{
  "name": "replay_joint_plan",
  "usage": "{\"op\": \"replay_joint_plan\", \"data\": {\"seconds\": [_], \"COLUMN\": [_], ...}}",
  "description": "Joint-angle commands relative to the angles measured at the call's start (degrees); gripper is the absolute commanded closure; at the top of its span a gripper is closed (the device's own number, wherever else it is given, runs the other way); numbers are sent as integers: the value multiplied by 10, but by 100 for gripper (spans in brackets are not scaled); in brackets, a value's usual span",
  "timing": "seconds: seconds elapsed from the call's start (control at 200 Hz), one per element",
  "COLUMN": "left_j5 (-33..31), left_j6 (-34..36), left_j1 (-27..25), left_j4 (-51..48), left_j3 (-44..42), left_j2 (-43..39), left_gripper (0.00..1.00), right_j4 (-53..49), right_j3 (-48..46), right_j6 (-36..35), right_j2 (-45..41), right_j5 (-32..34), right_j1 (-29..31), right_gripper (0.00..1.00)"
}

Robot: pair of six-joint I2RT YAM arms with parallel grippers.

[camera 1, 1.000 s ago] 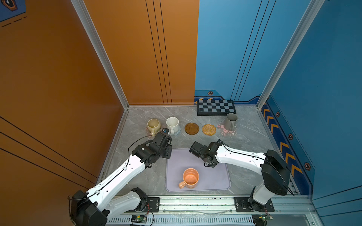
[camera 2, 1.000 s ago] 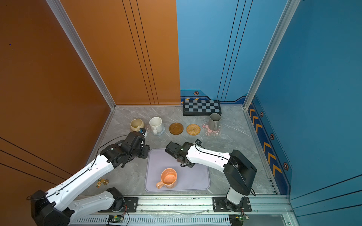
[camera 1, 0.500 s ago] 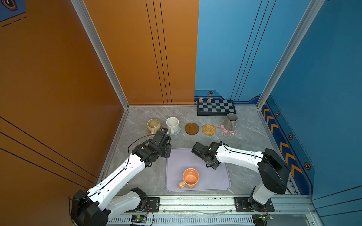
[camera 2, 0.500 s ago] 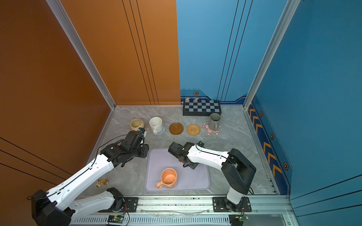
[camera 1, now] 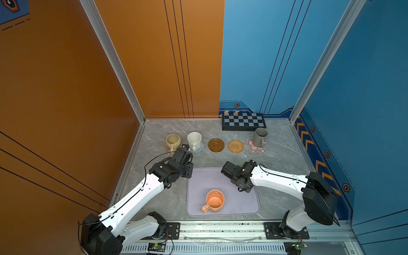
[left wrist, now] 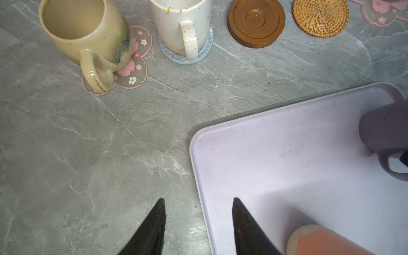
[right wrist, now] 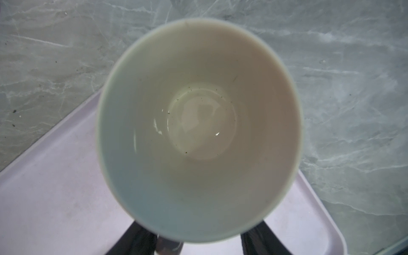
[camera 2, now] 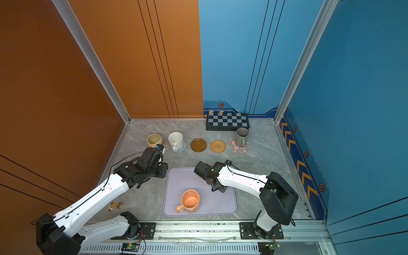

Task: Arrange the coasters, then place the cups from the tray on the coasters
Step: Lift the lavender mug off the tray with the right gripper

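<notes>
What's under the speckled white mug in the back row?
A pale blue round coaster lies under the speckled white mug. Only the coaster's edge shows around the mug's base. Its middle is covered by the mug, so it cannot be seen.

No writing, brand or number can be read anywhere; only orange chevron marks [camera 1: 320, 164] and small hexagon badges [camera 1: 237, 105] line the blue wall's [camera 1: 364, 110] foot
</notes>
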Motion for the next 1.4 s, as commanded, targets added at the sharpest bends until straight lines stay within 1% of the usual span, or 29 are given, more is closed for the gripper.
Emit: {"op": "replay_joint_plan", "data": {"seconds": [0.0, 0.22, 0.541, 0.776, 1.126, 1.396], "left_j5": [13, 22, 28, 25, 11, 8], "left_j6": [-4, -17, -37, -43, -47, -50], "left_j1": [7, 8, 5, -2, -24, -32], "left_j4": [-10, -11, -11, -10, -10, -11], "left_j3": [-5, -1, 0, 8, 22, 27], "left_j2": [1, -19, -9, 5, 38, 46], "left_gripper": [50, 51, 51, 52, 52, 52], "right_j4": [-26, -26, -27, -27, -27, -27], "right_j3": [-19, -44, -69, -91, -120, -122], "right_j6": [-60, -118, -217, -246, -291, -322], "right_j2": [-20, -62, -94, -124, -199, -214], "right_j5": [-19, -16, -47, -57, -72, -95], "right_j1": [-4, -11, -31, -45, -85, -97], "right_gripper": [42, 42, 41, 41, 40, 40]}}
